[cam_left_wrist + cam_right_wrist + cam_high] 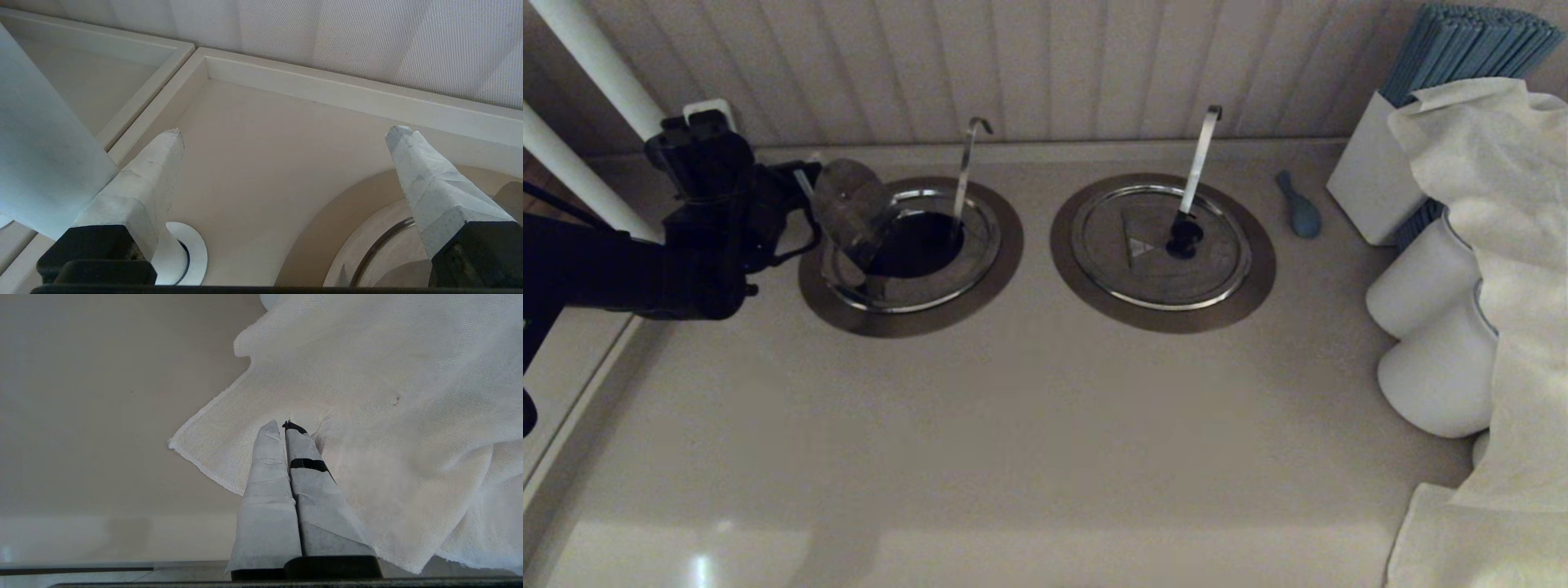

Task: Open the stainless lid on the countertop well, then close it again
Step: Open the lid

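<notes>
The stainless lid [931, 286] sits on the left countertop well [919, 243]. Its hinged flap [848, 208] stands tilted up on the left side, leaving the dark hole uncovered. The thin curled-hook rod [964, 175] rises from the hole, and the bronze collar [1005, 245] rings it. No black knob shows on this lid. My left gripper [805, 204] is just left of the raised flap. In the left wrist view it [286, 130] is open over bare counter, with the collar [327, 228] below one finger. I cannot tell whether it touches the flap. My right gripper [284, 425] is shut over white cloth.
The twin lid [1160, 269] with its flat bright handle [1201, 155] lies closed to the right. Further right are a small blue object [1298, 214], a white box of blue sticks [1376, 175], white jugs [1429, 294] and draped white cloth [1503, 245]. White pipes [596, 65] stand back left.
</notes>
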`<state>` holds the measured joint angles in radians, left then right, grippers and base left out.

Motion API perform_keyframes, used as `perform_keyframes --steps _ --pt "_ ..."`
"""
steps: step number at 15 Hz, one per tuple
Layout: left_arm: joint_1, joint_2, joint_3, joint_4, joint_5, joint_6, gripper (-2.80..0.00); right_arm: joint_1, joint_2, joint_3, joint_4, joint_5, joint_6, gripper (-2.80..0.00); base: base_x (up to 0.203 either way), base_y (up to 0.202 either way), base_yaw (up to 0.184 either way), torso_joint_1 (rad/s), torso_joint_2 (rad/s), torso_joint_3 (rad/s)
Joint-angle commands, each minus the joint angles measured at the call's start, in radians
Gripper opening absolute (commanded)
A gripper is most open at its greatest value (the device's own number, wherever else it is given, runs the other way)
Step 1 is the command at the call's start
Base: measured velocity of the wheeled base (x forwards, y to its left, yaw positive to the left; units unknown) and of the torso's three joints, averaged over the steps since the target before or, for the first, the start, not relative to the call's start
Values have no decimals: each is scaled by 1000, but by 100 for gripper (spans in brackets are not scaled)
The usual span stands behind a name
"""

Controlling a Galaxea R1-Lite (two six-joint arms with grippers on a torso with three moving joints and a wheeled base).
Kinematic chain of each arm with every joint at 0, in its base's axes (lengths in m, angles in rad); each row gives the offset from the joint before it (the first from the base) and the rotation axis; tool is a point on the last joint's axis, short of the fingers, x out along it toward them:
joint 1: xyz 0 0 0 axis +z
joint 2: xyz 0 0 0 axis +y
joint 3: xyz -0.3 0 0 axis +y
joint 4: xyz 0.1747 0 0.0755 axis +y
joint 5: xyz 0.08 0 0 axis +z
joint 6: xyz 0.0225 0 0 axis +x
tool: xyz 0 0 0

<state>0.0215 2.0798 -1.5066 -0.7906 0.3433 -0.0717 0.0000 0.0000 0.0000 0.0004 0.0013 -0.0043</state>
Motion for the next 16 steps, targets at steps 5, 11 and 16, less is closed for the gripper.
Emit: perform_keyframes --steps 5,11,16 --pt "11 -11 63 -77 6 -12 0 -2 0 0 1 0 0 -280 0 0 0 0 0 0" --pt "8 20 112 -386 -27 242 0 0 0 0 1 0 0 -280 0 0 0 0 0 0" --pt "9 16 109 -458 -27 309 0 -2 0 0 0 0 0 -280 0 0 0 0 0 0"
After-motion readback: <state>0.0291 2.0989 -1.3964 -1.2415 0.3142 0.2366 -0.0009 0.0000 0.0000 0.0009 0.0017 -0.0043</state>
